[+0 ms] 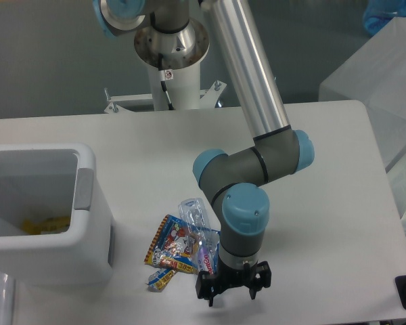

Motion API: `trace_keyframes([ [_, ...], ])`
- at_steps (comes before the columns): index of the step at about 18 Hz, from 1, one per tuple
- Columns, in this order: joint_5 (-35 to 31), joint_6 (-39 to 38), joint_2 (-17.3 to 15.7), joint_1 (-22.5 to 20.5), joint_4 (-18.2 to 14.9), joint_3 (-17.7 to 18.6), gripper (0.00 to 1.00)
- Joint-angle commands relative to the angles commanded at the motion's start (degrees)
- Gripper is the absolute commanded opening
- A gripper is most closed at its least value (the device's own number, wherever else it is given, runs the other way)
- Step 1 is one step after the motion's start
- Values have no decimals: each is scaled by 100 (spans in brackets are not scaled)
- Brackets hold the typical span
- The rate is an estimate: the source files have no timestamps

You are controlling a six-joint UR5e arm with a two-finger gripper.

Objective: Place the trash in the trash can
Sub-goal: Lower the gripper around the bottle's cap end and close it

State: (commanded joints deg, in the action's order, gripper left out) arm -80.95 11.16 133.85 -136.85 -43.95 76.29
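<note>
Clear, ribbed plastic forms the small bottle (197,233), which lies on the white table (338,169) with its long axis running from upper left to lower right; its lower end is hidden behind the arm. A purple-blue label wraps its middle — the lettering is partly hidden by the gripper. Under and beside it lie crinkled blue-and-orange foil snack wrappers (170,250) printed with cartoon figures. The black two-finger gripper (231,290) points down at the bottle's lower end, jaws spread apart with nothing gripped. At the left stands the white rectangular plastic bin (88,203) with rounded corners and a grey side panel — something yellow lies inside.
</note>
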Motion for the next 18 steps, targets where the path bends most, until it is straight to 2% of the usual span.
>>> trace_keyframes([
  [5, -9, 0, 114, 27, 0, -88, 100],
  [8, -79, -9, 123, 88, 0, -44, 93],
  [12, -141, -9, 158, 114, 0, -35, 92],
  [18, -158, 0, 158, 150, -9, 0, 85],
])
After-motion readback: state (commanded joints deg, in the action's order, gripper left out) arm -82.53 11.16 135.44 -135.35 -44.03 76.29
